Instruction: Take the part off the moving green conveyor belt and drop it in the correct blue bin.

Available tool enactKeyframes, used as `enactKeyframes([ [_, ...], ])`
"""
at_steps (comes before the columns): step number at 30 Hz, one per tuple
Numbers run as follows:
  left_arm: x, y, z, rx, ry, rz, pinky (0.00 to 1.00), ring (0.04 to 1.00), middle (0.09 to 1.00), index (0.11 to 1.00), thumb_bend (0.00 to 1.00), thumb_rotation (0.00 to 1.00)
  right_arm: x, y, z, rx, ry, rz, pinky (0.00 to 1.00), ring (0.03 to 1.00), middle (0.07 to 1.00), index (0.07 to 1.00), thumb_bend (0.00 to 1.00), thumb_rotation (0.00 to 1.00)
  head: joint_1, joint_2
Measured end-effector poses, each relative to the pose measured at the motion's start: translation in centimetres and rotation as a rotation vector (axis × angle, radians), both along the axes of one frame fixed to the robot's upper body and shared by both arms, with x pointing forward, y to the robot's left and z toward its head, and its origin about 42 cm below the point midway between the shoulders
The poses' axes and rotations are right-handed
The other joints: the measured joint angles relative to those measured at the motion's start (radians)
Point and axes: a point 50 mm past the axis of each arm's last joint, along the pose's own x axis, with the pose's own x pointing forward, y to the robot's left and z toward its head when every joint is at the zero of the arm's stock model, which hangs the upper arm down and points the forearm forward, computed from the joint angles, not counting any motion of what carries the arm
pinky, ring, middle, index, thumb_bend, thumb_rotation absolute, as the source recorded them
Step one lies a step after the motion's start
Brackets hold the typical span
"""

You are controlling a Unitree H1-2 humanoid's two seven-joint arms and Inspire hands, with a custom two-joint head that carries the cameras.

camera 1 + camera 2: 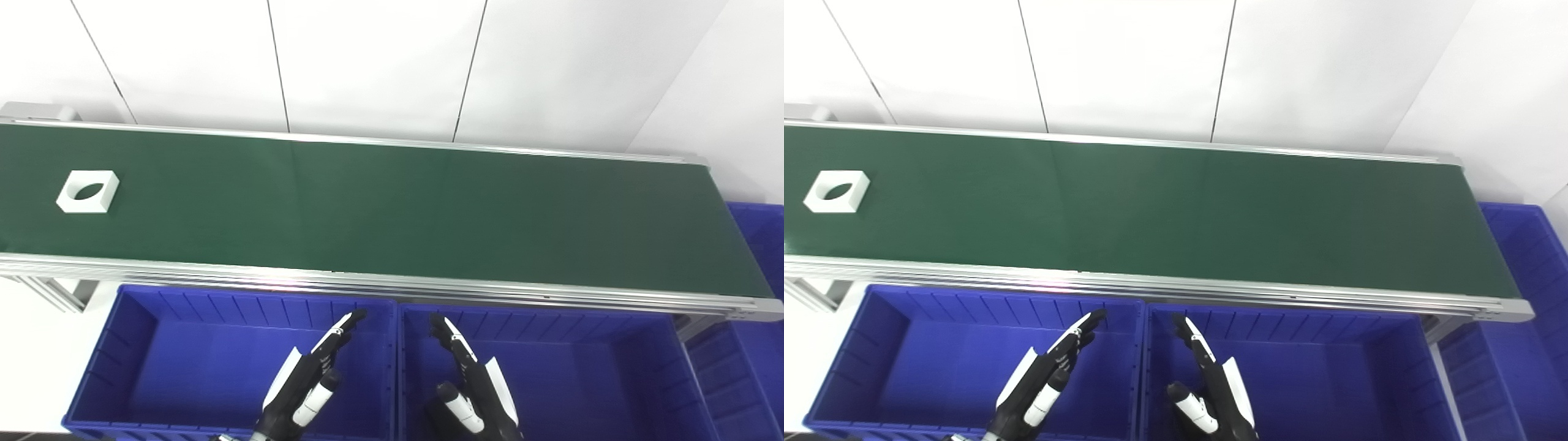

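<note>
Well upstream on the green conveyor belt [392,208], in the left eye view, sits the part [88,192], a white square block with a round hole through it, lying flat near the belt's far left end and well apart from either robot hand. Just beside the belt's near rail stand two blue bins, the left bin [153,318] and the right bin [643,331], side by side and apparently empty, placed where a lifted part can be dropped straight down. Over them hover the left robot hand [309,380] and the right robot hand [471,383], both spread wide and holding nothing, fingers pointing toward the belt, probably waiting for the part to ride within reach. Turning to the right eye view, the same layout shows: the part is at the belt's left edge, and a third bin [1528,245] lies past the belt's right end, likely catching whatever gets missed.
</note>
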Motion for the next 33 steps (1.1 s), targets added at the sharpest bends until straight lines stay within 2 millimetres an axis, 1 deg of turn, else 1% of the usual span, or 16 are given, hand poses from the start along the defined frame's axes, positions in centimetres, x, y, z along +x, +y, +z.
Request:
enactKeyframes([
  [4,0.0,0.0,0.0,0.001,0.000,0.000,1.00,1.000,0.987,0.928,0.78,1.00,0.0,0.0,0.0,0.000,0.002,-0.001,0.93,0.920,0.934,0.940,0.82,0.99,0.002,-0.002],
  [10,0.0,-0.1,-0.1,0.003,0.002,0.001,1.00,1.000,0.983,0.921,0.78,1.00,0.0,-0.1,0.0,0.005,0.005,-0.004,0.93,0.919,0.934,0.944,0.82,0.99,0.005,0.000],
  [15,0.0,-0.1,-0.1,0.003,0.002,0.005,1.00,1.000,0.988,0.924,0.78,1.00,0.3,-0.3,0.1,0.025,0.014,-0.006,0.91,0.906,0.931,0.946,0.87,1.00,0.005,0.002],
  [24,-0.5,-0.5,-0.1,0.024,-0.003,0.026,1.00,0.994,0.979,0.921,0.78,1.00,0.4,-0.2,0.5,0.070,0.033,0.007,0.90,0.898,0.926,0.941,0.87,1.00,0.009,0.002],
  [29,-0.6,-0.9,0.2,0.044,-0.025,0.045,1.00,1.000,0.987,0.934,0.77,1.00,0.5,-0.3,0.5,0.072,0.036,0.015,0.92,0.911,0.934,0.941,0.84,1.00,0.014,0.000],
  [30,-0.7,-1.0,0.2,0.052,-0.028,0.047,1.00,1.000,0.989,0.939,0.78,1.00,0.6,-0.3,0.5,0.072,0.038,0.022,0.94,0.921,0.939,0.943,0.84,1.00,0.014,0.000],
  [33,-0.9,-1.1,0.2,0.064,-0.035,0.059,1.00,1.000,0.995,0.949,0.79,1.00,0.6,-0.3,0.5,0.071,0.041,0.040,0.94,0.921,0.940,0.942,0.84,1.00,0.018,-0.003],
])
